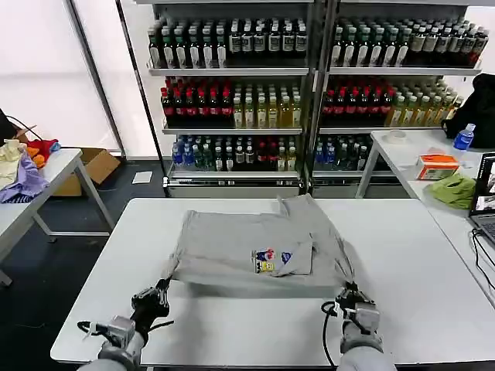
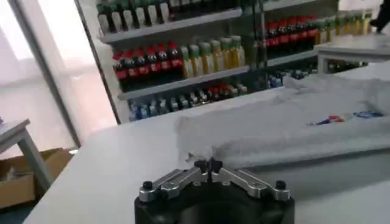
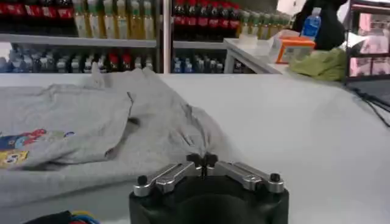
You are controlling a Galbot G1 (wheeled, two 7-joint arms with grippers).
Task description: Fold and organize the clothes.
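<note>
A light grey T-shirt (image 1: pixel 247 243) lies partly folded on the white table (image 1: pixel 418 255), its multicoloured chest print (image 1: pixel 271 259) facing up near the front fold. My left gripper (image 1: pixel 162 288) is shut on the shirt's near left corner, which lifts slightly off the table. My right gripper (image 1: pixel 346 294) is shut on the near right corner. In the left wrist view the gripper (image 2: pixel 208 165) pinches the hem of the T-shirt (image 2: pixel 286 125). In the right wrist view the gripper (image 3: pixel 202 162) pinches a gathered edge of the T-shirt (image 3: pixel 91 128), with the print (image 3: pixel 21 146) farther off.
Shelves of bottles (image 1: pixel 240 93) stand behind the table. A side table at the left holds lavender, yellow and red fabrics (image 1: pixel 23 166). The right table carries a green cloth (image 1: pixel 454 189), an orange box (image 1: pixel 437 165), a blue bottle (image 1: pixel 463 137) and a laptop (image 1: pixel 486 197).
</note>
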